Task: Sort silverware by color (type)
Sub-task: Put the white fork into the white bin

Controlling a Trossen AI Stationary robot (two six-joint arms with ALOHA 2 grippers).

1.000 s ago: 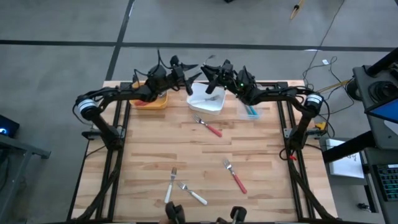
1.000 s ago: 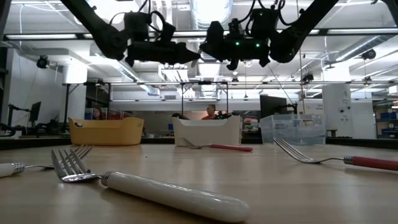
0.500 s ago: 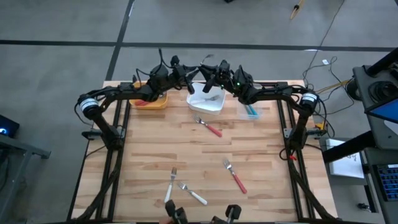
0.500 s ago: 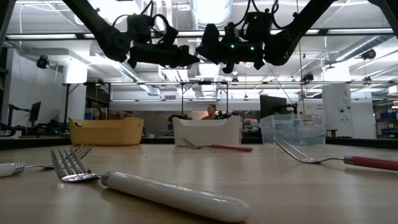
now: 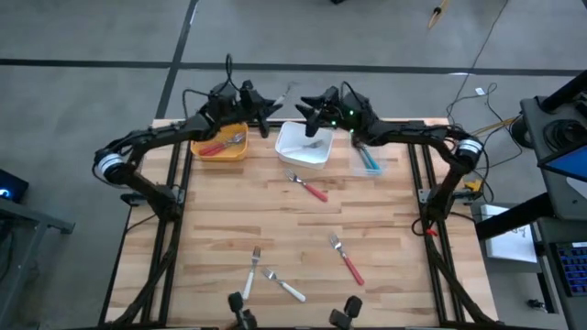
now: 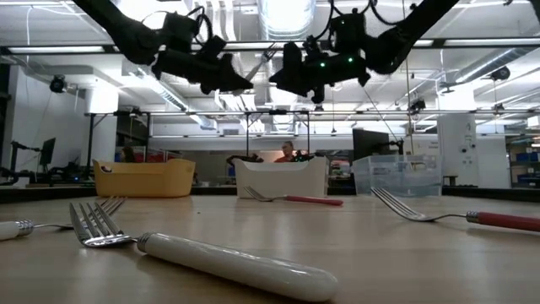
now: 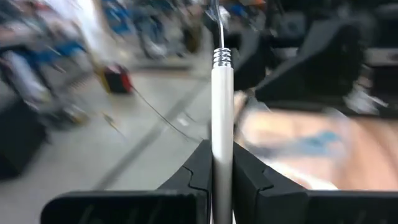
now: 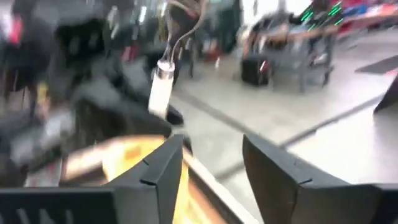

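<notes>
My left gripper (image 5: 268,108) hangs high over the table's far edge, between the orange bin (image 5: 223,145) and the white bin (image 5: 304,145), shut on a white-handled fork (image 7: 222,81). The fork's metal head (image 6: 265,57) points toward my right gripper (image 5: 307,110). That gripper is open over the white bin, facing the fork (image 8: 159,93) and clear of it. Two red-handled forks (image 5: 310,186) (image 5: 347,259) and two white-handled forks (image 5: 249,275) (image 5: 284,286) lie flat on the table. My left gripper pinches the fork's white handle (image 7: 222,134) between its two fingers. The fingers reach about level from the table's left. The handle sticks out past the fingertips and the metal head slants upward. The fork is lifted clear, high above the bins.
A clear bin (image 5: 370,160) with teal-handled pieces stands at the far right, beside the white bin. The orange bin holds red-handled forks. The table's middle and near part hold only the loose forks.
My left gripper has shut on the white-handled fork and drawn back toward the table's left, carrying the fork away with it. My right gripper has opened and let go of the fork, and has tipped up toward level.
</notes>
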